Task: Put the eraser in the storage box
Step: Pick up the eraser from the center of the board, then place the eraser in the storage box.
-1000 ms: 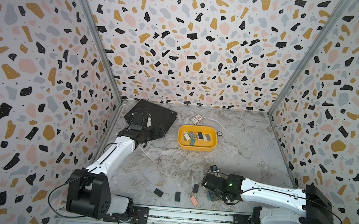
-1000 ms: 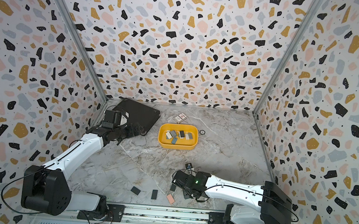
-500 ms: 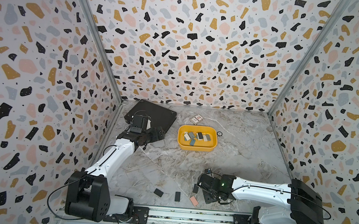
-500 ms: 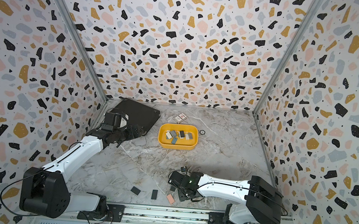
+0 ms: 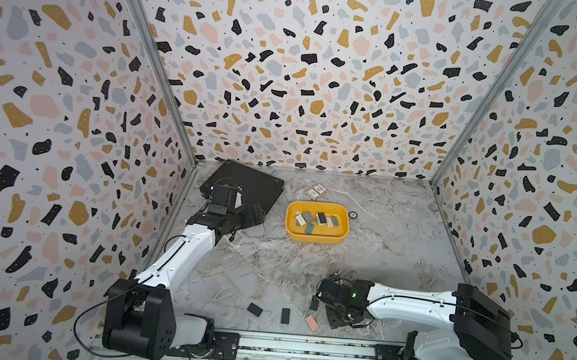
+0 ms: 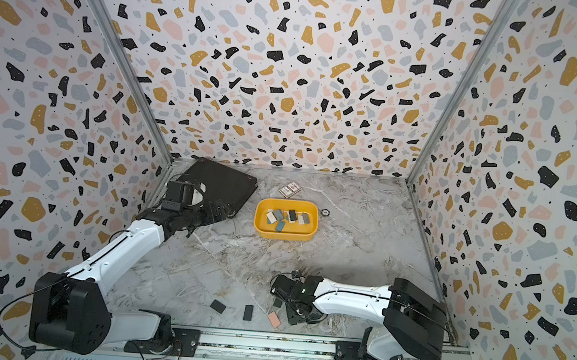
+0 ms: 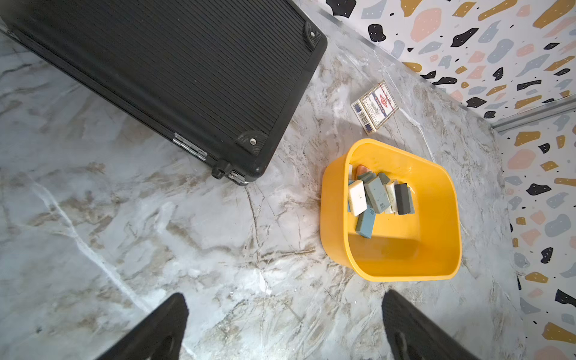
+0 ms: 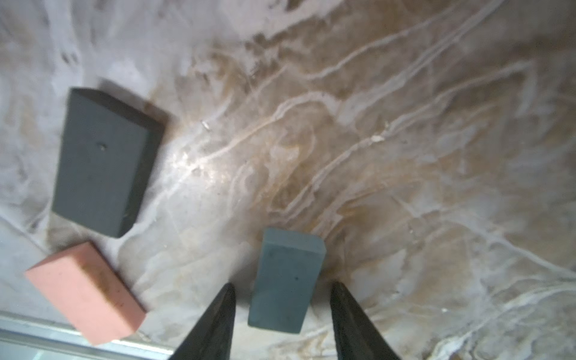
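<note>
A blue-grey eraser (image 8: 286,280) lies on the marble table near its front edge, hidden under my right gripper in both top views (image 5: 314,303) (image 6: 277,301). My right gripper (image 8: 283,285) (image 5: 319,302) is low over it, open, one finger on each side with a gap left on both. The storage box (image 5: 315,238) (image 6: 284,236) (image 7: 405,268) is a yellow tray at mid-table holding several erasers. My left gripper (image 7: 285,297) (image 5: 252,215) hovers wide open and empty left of the box, by the black case.
A pink eraser (image 8: 85,293) (image 5: 312,323) and a dark grey eraser (image 8: 99,162) (image 5: 285,315) lie close to the right gripper; another dark one (image 5: 255,309) lies further left. A black case (image 5: 251,184) (image 7: 156,62), a card pack (image 5: 315,192) and a small ring (image 5: 353,214) lie at the back.
The right arm has swung left and toward the front, bringing its fingers around the blue-grey eraser, and the jaws have stayed half open. The left arm has barely moved.
</note>
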Tool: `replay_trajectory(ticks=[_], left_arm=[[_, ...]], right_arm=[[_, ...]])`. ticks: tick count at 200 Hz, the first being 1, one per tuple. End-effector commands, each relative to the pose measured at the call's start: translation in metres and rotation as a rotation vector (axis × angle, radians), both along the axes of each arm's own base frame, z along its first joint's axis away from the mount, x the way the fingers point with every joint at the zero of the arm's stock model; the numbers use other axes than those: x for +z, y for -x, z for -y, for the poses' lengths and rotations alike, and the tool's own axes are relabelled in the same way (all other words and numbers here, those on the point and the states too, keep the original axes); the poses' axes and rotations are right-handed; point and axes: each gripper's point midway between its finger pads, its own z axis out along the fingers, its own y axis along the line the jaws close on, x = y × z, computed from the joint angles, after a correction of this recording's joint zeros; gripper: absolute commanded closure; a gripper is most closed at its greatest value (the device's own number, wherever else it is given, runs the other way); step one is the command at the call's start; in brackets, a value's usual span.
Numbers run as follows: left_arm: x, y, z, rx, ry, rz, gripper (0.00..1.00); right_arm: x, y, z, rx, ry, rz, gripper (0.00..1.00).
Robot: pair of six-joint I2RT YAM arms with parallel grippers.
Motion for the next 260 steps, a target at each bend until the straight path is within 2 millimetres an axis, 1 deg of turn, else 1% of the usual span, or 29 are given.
replay_trajectory(ticks=[1, 24, 40, 52, 88, 103, 114, 129, 148, 166, 186, 189, 195, 217, 231, 232, 235, 247, 260], left_arm=[[0.008, -0.002, -0.001, 0.002, 0.005, 0.039, 0.03], [0.008, -0.003, 0.000, 0.001, 0.008, 0.039, 0.03], [0.006, -0.003, 0.000, 0.000, 0.007, 0.037, 0.03], [0.006, -0.003, 0.000, 0.000, 0.008, 0.036, 0.02], [0.007, -0.003, 0.000, 0.000, 0.012, 0.039, 0.03], [0.007, -0.004, 0.000, 0.000, 0.013, 0.038, 0.02], [0.008, -0.005, 0.001, 0.000, 0.014, 0.040, 0.03], [0.009, -0.005, 0.001, 0.000, 0.015, 0.040, 0.03], [0.013, -0.007, 0.001, 0.000, 0.015, 0.043, 0.03], [0.019, -0.009, 0.001, 0.003, 0.013, 0.053, 0.03], [0.028, -0.015, 0.000, 0.007, 0.010, 0.070, 0.03], [0.029, -0.016, 0.000, 0.007, 0.011, 0.071, 0.03], [0.032, -0.018, 0.001, 0.007, 0.011, 0.075, 0.03], [0.041, -0.026, 0.002, 0.008, 0.012, 0.084, 0.03], [0.046, -0.031, 0.002, 0.008, 0.006, 0.086, 0.03], [0.047, -0.032, 0.001, 0.009, 0.007, 0.086, 0.03], [0.047, -0.033, 0.002, 0.008, 0.007, 0.085, 0.03], [0.053, -0.038, 0.002, 0.005, 0.002, 0.090, 0.03], [0.059, -0.044, 0.003, 0.004, -0.003, 0.091, 0.03]], right_arm=[[-0.006, 0.002, 0.002, -0.010, 0.008, -0.019, 0.50], [-0.009, 0.002, 0.000, -0.002, 0.013, -0.035, 0.53], [-0.011, 0.003, -0.001, -0.001, 0.012, -0.043, 0.56], [-0.011, 0.003, -0.001, 0.000, 0.011, -0.046, 0.60], [-0.009, 0.000, -0.002, 0.013, 0.022, -0.040, 0.78], [-0.003, -0.004, -0.002, 0.020, 0.030, -0.018, 0.83], [0.003, -0.008, -0.001, 0.025, 0.035, 0.009, 0.85], [0.013, -0.016, -0.001, 0.031, 0.033, 0.044, 0.85], [0.030, -0.030, -0.002, 0.043, 0.041, 0.088, 0.85], [0.052, -0.049, -0.003, 0.061, 0.052, 0.139, 0.85], [0.079, -0.076, -0.010, 0.073, 0.021, 0.195, 0.85], [0.084, -0.086, -0.007, 0.051, 0.017, 0.202, 0.85], [0.092, -0.098, -0.007, 0.046, 0.007, 0.218, 0.85], [0.121, -0.142, -0.012, 0.048, -0.025, 0.266, 0.84], [0.137, -0.175, -0.014, 0.037, -0.040, 0.297, 0.84], [0.135, -0.177, -0.012, 0.033, -0.036, 0.293, 0.84], [0.140, -0.183, -0.015, 0.033, -0.045, 0.299, 0.84], [0.144, -0.208, -0.019, 0.021, -0.065, 0.300, 0.83], [0.144, -0.233, -0.025, 0.014, -0.075, 0.296, 0.83]])
